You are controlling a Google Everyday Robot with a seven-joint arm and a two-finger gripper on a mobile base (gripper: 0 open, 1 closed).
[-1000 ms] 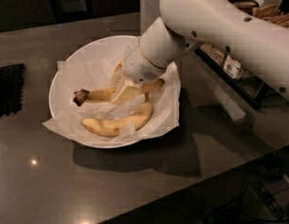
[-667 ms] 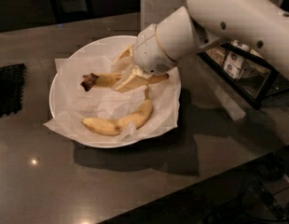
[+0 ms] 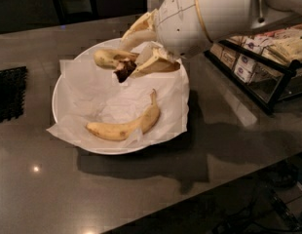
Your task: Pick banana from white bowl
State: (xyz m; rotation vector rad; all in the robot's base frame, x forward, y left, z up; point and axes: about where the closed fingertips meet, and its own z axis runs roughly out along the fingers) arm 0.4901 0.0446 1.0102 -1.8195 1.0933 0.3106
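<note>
Left of the white bowl I see a black mat, well apart, with bare tabletop between them and in front. Right of the bowl, a rack of packets crowds that side. Since a moment ago the banana has risen off the paper and hangs above the bowl's back part; the curved banana lies in the bowl as before. My pincer is clamped on the banana at its dark end, and the arm reaches in from the bowl's right.
</note>
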